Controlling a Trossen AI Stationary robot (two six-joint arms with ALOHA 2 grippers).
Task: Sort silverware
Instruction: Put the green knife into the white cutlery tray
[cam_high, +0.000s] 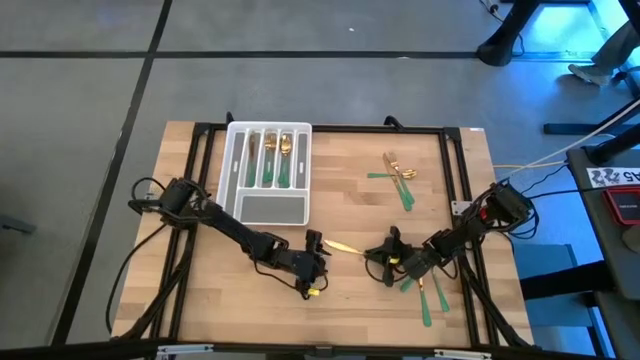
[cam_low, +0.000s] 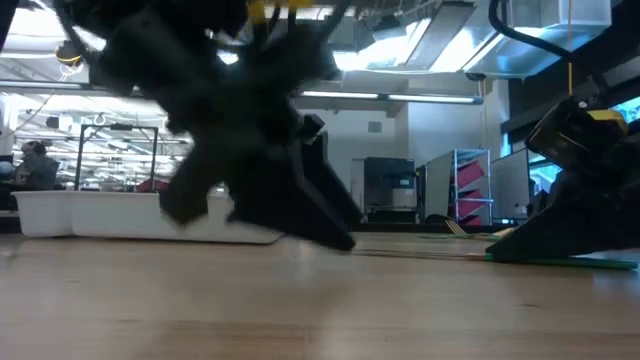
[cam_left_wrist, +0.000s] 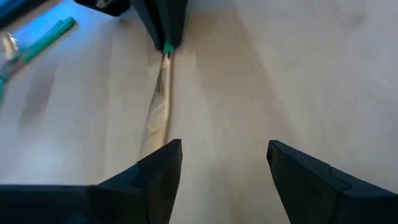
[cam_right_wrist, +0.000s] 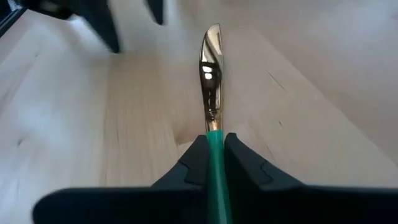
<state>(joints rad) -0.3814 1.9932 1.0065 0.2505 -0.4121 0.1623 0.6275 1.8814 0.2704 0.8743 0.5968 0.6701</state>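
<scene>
A pale wooden counter (cam_high: 330, 215) with a black frame along its edges is standing on a grey floor, and beyond it the low view is showing a bright workshop with ceiling lights, shelving and a person sitting far off at one side.

The sort is looking partly done. The white tray (cam_high: 268, 172) is sitting toward the left arm's side and is already holding several pieces (cam_high: 276, 158) in its long slots, green handles toward the near edge. A small cluster (cam_high: 398, 178) is lying loose on the right side, well apart from the tray, and a few more pieces (cam_high: 432, 296) are lying by the right arm. By my reading, about half is still waiting to be sorted.

The right claw (cam_right_wrist: 214, 149) is clenching the green handle of a knife (cam_right_wrist: 211, 65), its gold blade pointing out across the boards toward the left arm. The left claw (cam_left_wrist: 221, 155) is hanging released near the counter's middle, its fingers (cam_left_wrist: 163, 163) spread wide just beside the blade tip and grasping nothing.
</scene>
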